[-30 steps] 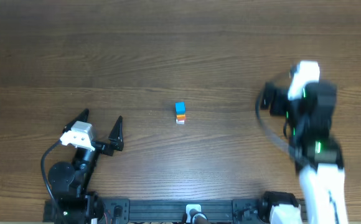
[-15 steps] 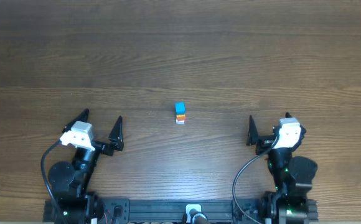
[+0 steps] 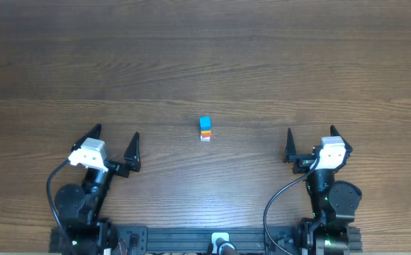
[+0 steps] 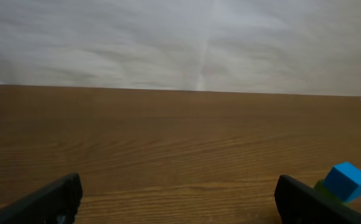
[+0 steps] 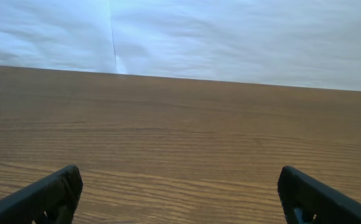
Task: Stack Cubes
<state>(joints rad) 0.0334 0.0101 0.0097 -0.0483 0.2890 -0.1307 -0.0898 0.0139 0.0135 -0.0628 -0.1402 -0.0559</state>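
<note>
The table (image 3: 205,57) is a dark brown wood-grain top, pretty standard; behind its far edge a plain white wall (image 5: 230,37) is seen in both wrist views, with a faint vertical seam (image 5: 112,37) in it.

The stack of cubes (image 3: 205,129) is found near the middle of the table, between the two arms and well apart from both; from above a blue cube (image 3: 205,123) is seen on top, an orange cube (image 3: 205,132) under it, and something white at the bottom.

The left gripper (image 3: 115,134) is parked close to its base with the fingers spread wide, nothing held; same deal for the right gripper (image 3: 310,132), wide apart with nothing between.

In the left wrist view the blue cube (image 4: 347,181) is caught just past one finger (image 4: 311,202), the lower cubes mostly hidden behind it; in the right wrist view the wood is seen running off to the wall between the fingers (image 5: 43,196).
</note>
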